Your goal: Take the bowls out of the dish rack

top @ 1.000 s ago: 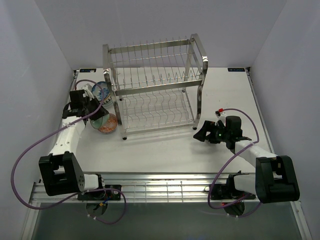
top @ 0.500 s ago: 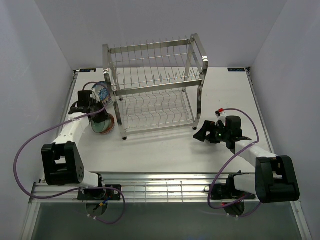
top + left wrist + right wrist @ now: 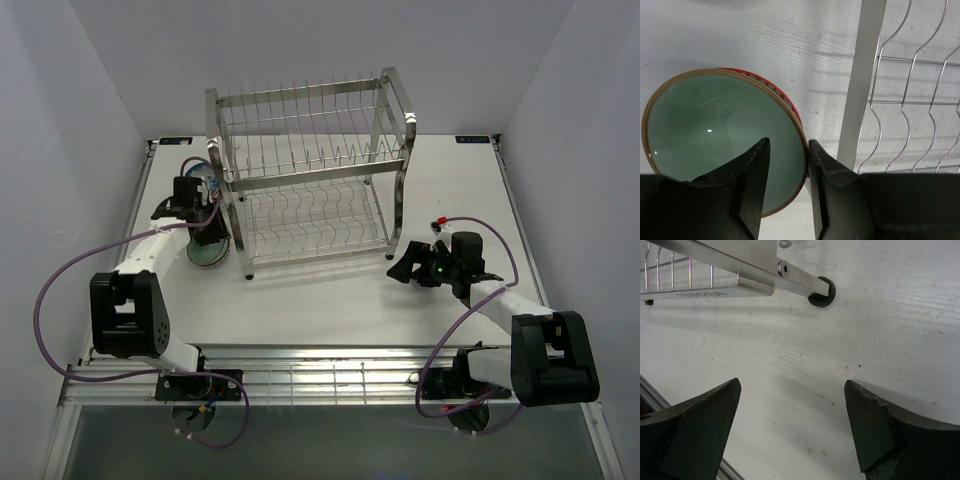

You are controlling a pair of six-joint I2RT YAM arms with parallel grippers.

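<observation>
Fingers of the left gripper stand parted astride the tan rim of a pale mint green ceramic bowl, one inside and one outside, not pinching it. The bowl rests mouth-up on the left side of the white table, just beside the tall two-tier steel wire dish rack. A red edge shows beyond its rim. A blue-and-white patterned bowl lies farther back, near the rack. The right gripper hangs wide open above the table, near the rack's black round foot.
</observation>
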